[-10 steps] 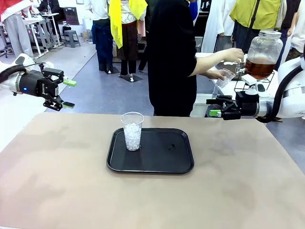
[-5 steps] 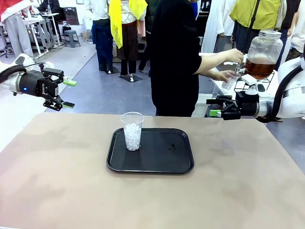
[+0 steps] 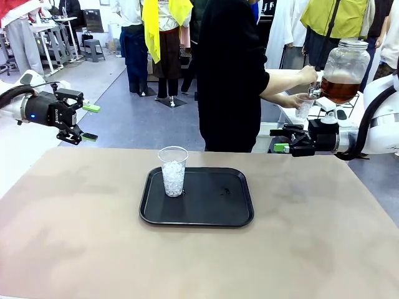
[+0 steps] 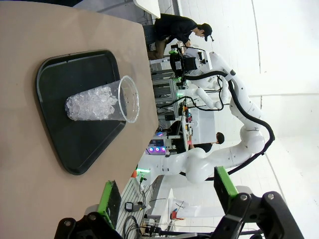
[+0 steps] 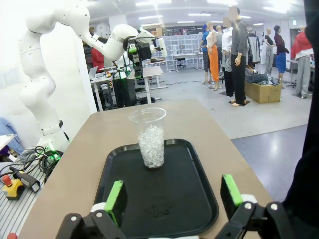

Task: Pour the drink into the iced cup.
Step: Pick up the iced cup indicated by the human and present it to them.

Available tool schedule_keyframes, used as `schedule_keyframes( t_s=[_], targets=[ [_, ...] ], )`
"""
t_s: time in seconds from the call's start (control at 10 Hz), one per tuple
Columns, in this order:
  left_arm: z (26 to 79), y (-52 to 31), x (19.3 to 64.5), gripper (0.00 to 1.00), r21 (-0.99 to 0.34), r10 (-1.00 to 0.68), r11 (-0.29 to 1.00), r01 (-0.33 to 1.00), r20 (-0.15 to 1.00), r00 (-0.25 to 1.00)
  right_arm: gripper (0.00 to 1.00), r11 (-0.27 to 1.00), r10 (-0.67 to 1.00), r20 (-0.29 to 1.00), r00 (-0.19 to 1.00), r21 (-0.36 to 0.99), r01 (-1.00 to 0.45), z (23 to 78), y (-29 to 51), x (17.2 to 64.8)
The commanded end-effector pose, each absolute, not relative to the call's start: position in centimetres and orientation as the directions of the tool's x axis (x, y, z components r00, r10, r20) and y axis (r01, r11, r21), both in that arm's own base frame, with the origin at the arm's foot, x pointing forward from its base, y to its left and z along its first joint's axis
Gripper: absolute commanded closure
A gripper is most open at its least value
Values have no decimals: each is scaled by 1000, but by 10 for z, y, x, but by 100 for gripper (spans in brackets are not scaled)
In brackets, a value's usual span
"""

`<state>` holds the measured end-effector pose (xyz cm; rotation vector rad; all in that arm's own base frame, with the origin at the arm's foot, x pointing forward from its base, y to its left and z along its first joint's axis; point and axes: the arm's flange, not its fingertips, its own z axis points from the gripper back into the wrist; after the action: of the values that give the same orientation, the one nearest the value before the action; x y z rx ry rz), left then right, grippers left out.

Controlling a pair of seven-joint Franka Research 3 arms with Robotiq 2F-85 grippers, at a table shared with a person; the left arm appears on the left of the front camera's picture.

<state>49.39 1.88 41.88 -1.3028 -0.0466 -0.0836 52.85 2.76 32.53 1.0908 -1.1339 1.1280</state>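
Hovering off the table's (image 3: 75, 237) far left corner, the left end effector (image 3: 91, 122) has its green-padded fingers spread apart with nothing between them. It is aimed inward across the table, which looks like a waiting pose, well apart from the work.

Its wrist view shows the same open gap (image 4: 167, 191) facing the black tray (image 3: 206, 215). The tray lies near the middle of the table, a little toward the far edge. The iced cup (image 3: 173, 171) stands upright on the tray's left half, holding only white ice cubes and no amber liquid. It is probably placed there so that any spill lands on the tray.

Beyond the far edge a person (image 3: 227, 75) leans to the right, away from the table.

The right end effector (image 3: 278, 139) hangs just past the far right corner. Its fingers are also parted and empty, as its own camera (image 5: 173, 194) confirms, and it points at the iced cup.

One of the person's hands (image 3: 307, 75) is at the spigot, and the other holds a small clear cup (image 3: 304, 104) just under it, likely to draw a serving. How full that cup is cannot be told.

The drink (image 3: 341, 89) sits in the lower part of the glass dispenser jar (image 3: 346, 59), raised on a stand off the table, so none has reached the iced cup yet.
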Motion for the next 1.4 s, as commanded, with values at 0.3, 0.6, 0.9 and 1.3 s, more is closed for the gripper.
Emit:
schedule_keyframes(
  t_s=[0.3, 0.6, 0.9, 1.3],
  targets=[
    [420, 18, 492, 0, -963, -28, 259, 81, 76, 997, 0, 102, 87, 992, 87, 77, -992, 327, 26, 527],
    [420, 18, 492, 0, -963, -28, 259, 81, 76, 997, 0, 102, 87, 992, 87, 77, -992, 327, 26, 527],
    [420, 18, 492, 0, -963, -28, 259, 81, 76, 997, 0, 102, 87, 992, 87, 77, -992, 327, 26, 527],
    [420, 18, 492, 0, -963, -28, 259, 81, 76, 997, 0, 102, 87, 992, 87, 77, -992, 327, 26, 527]
  ],
)
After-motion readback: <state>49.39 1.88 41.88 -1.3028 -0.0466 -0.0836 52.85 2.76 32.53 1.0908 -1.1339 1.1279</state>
